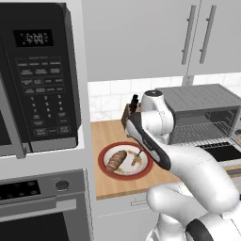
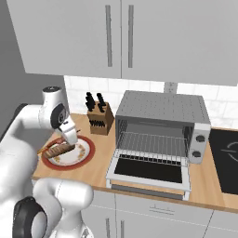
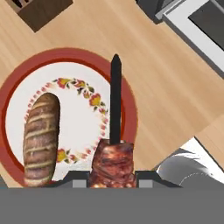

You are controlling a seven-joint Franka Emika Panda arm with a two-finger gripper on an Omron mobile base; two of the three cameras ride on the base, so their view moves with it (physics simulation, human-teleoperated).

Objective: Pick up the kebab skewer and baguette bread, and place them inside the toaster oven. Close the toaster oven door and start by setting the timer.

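In the hand view my gripper [image 3: 111, 176] is shut on the kebab skewer [image 3: 114, 131]. It holds the reddish-brown meat chunks, and the dark stick points away over the plate [image 3: 65, 56]. The baguette bread [image 3: 41, 138] lies on the same red-rimmed plate, beside the skewer and apart from it. In the left base view the baguette [image 1: 116, 161] shows in full on the plate, and the skewer is held above it, partly behind my forearm. The toaster oven [image 2: 162, 109] stands to the right with its door [image 2: 148, 172] folded down open and the wire rack showing. My gripper [image 2: 69, 138] hangs over the plate [image 2: 88, 149].
A knife block [image 2: 99, 118] stands behind the plate against the tiled wall. A black microwave [image 1: 40, 75] and a built-in oven [image 1: 42, 207] are at the left. A dark cooktop [image 2: 225, 158] lies right of the toaster oven. Bare wood counter [image 3: 166, 87] separates plate and oven door.
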